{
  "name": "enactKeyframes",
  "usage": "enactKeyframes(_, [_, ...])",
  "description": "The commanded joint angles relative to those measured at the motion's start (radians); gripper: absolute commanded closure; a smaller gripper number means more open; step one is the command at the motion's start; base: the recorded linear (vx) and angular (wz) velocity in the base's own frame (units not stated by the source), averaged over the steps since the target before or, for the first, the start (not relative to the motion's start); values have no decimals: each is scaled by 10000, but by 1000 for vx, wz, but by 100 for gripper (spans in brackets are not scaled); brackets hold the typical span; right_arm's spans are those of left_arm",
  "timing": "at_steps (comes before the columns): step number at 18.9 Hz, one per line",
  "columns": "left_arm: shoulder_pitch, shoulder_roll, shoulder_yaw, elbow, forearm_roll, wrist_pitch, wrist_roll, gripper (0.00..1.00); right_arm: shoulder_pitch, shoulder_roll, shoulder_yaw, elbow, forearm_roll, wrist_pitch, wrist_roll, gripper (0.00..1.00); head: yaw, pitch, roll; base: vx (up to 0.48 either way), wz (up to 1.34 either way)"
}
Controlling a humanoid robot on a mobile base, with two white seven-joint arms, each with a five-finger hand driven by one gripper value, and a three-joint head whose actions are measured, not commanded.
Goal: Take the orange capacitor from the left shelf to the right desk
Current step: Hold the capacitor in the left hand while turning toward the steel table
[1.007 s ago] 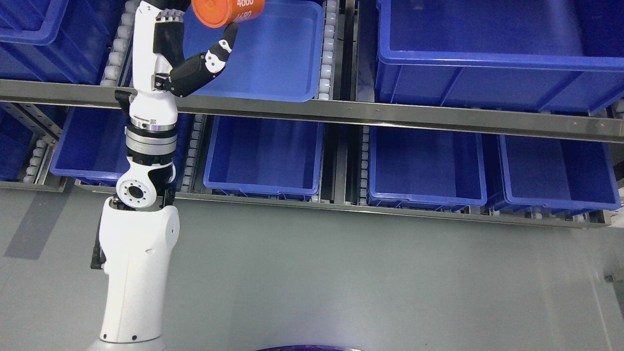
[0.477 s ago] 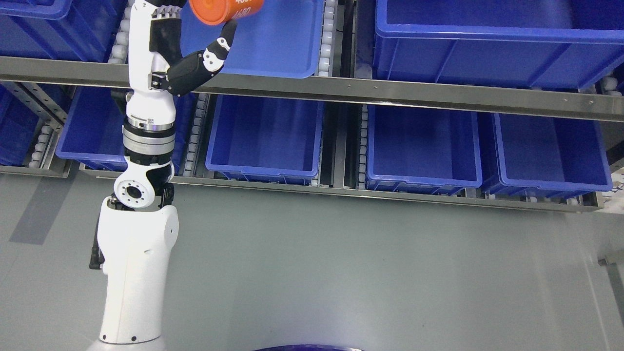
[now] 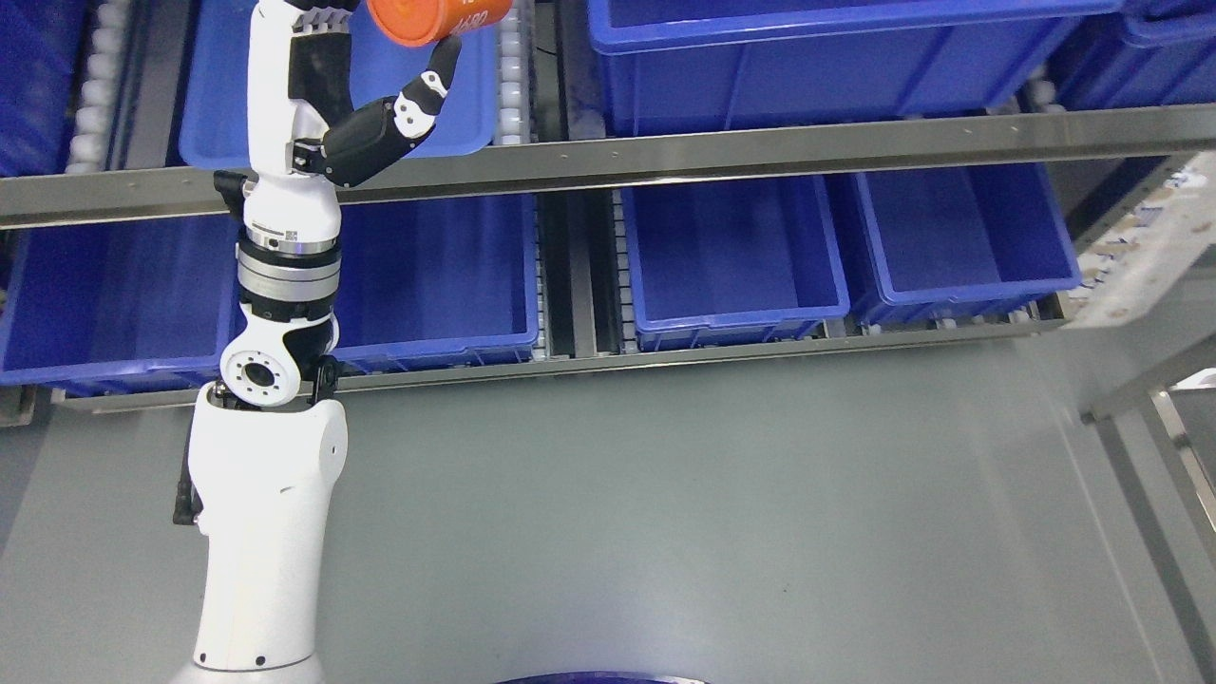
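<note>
Left hand raised at the top left of the head view, closed around the orange capacitor; thumb pressed under its lower edge, upper fingers cut off by the frame top. Capacitor is only partly in view, clear of the shelf, in front of the shallow blue tray on the upper shelf rail.

Change over the last second: the whole shelf scene has slid leftward and tilted, while arm and capacitor keep nearly the same place in the picture. Read as camera and body turning right, not the bins moving. A blurred grey frame has entered at the right edge, possibly the destination surface; too smeared to confirm.

Judgement: pick is done, transport phase under way. Right hand not visible.
</note>
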Motion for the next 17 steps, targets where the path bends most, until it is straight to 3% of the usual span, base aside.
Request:
enactKeyframes(1, [-37, 174, 152, -61, 0, -2, -4, 98, -14, -175, -107, -337, 46, -8, 50, 0, 0, 0, 0, -27, -542])
enactKeyframes(9, [-114, 174, 60, -45, 0, 29, -19, 98, -14, -175, -107, -337, 46, -8, 50, 0, 0, 0, 0, -20, -899])
enactKeyframes(17, [-114, 174, -414, -30, 0, 44, -4, 98, -14, -175, -107, -337, 46, -8, 50, 0, 0, 0, 0, 113, -809])
